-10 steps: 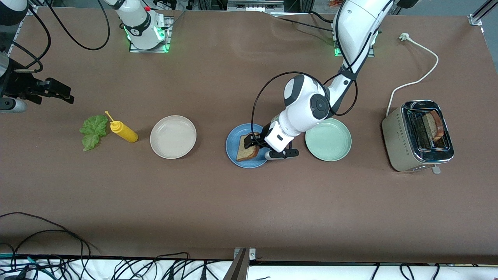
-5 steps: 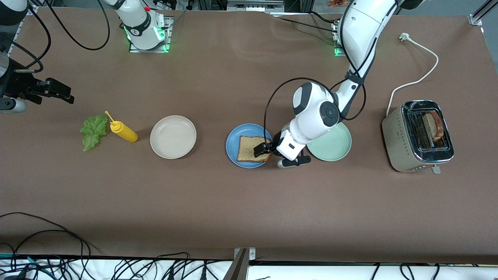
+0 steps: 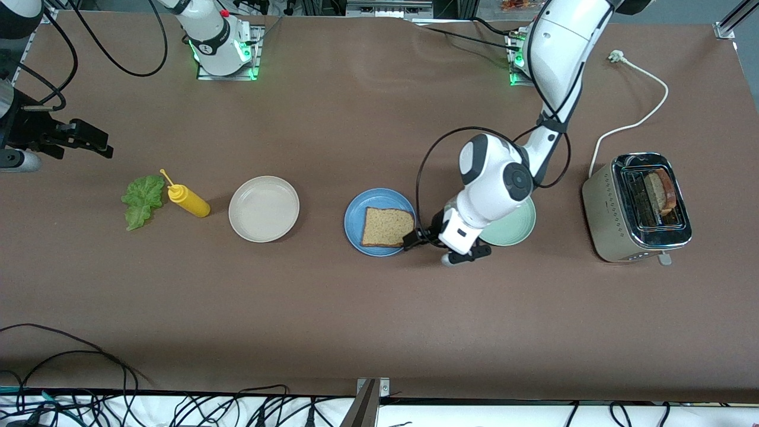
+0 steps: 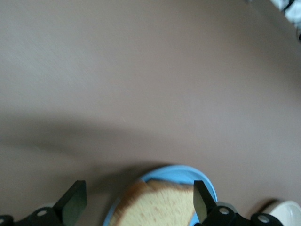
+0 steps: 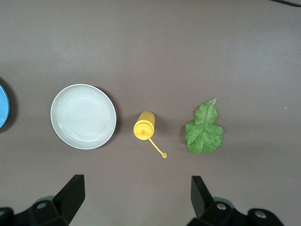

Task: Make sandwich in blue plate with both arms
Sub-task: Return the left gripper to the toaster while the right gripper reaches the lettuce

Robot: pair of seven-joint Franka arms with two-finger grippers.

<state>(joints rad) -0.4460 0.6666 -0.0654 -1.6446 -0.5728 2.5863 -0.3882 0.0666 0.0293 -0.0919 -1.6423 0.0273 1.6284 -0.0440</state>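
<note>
Left gripper (image 3: 411, 239) wide open beside blue plate (image 3: 354, 227), right gripper (image 3: 89, 140) open, waiting, three plates, one brown wholegrain bread slice (image 3: 386, 227) flat on blue, second slice (image 3: 659, 193) in toaster (image 3: 605, 204), one lettuce leaf (image 3: 141, 200)

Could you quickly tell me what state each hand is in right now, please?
Left hand: open, empty, at the blue plate's rim; the bread slice lies on the plate.
Right hand: open, empty, waiting above the lettuce leaf's end of the table.
</note>
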